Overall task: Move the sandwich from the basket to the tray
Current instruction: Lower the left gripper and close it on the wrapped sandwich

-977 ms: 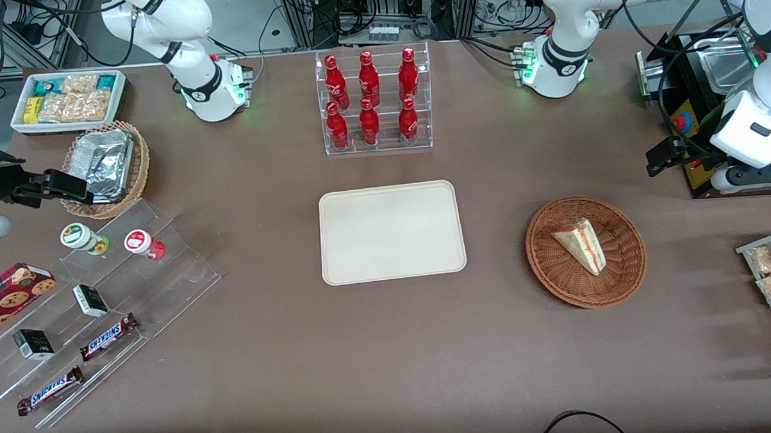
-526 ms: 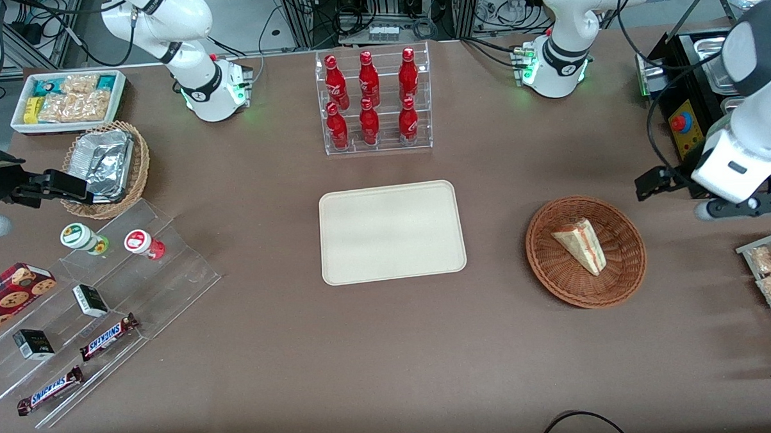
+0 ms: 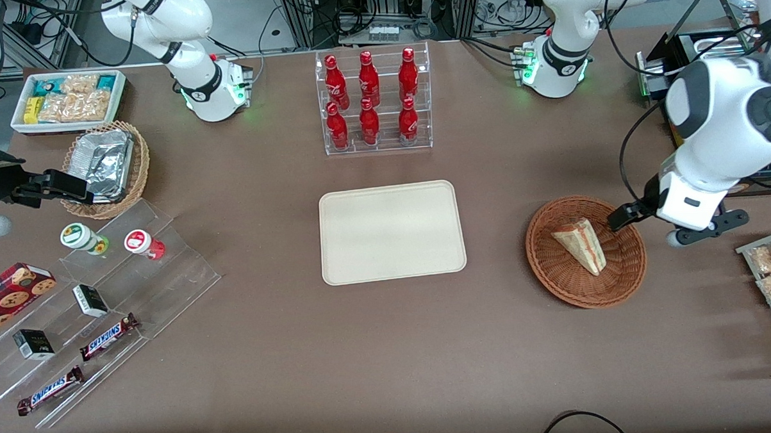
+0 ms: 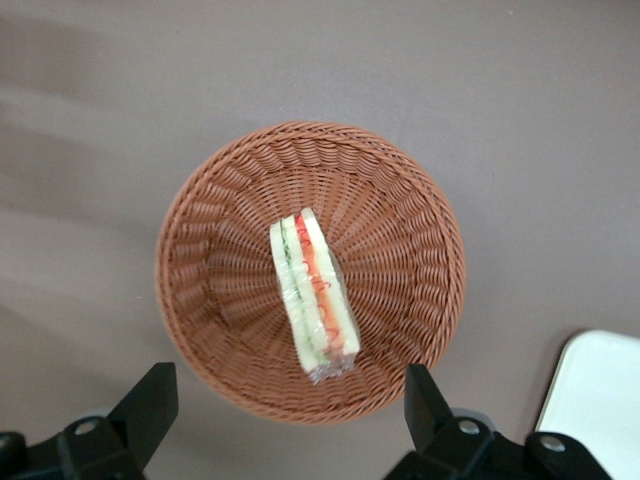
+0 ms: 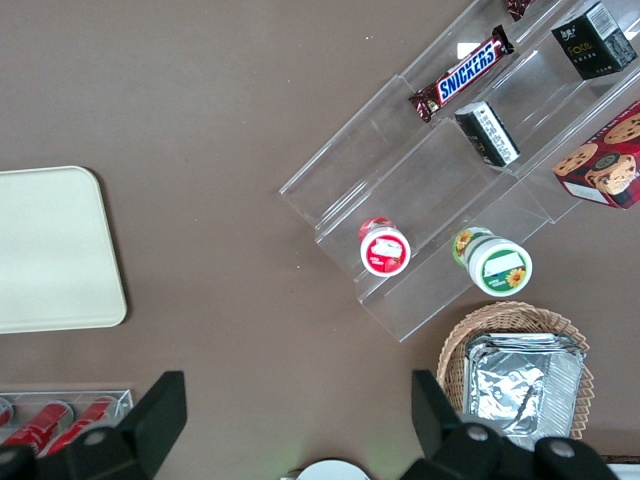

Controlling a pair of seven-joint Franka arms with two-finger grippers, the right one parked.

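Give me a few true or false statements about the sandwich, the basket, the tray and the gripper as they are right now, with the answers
1. The sandwich lies in the basket. True.
2. The tray holds a sandwich. False: nothing lies on it.
3. The gripper is above the basket, jaws open. True.
4. The gripper grips the sandwich. False: its jaws are apart and clear of the sandwich.
5. The basket sits on the tray. False: it rests on the table beside the tray, toward the working arm's end.

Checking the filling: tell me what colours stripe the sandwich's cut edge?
Green and red-orange between white bread on the sandwich, clearest in the left wrist view; the open gripper hovers above.
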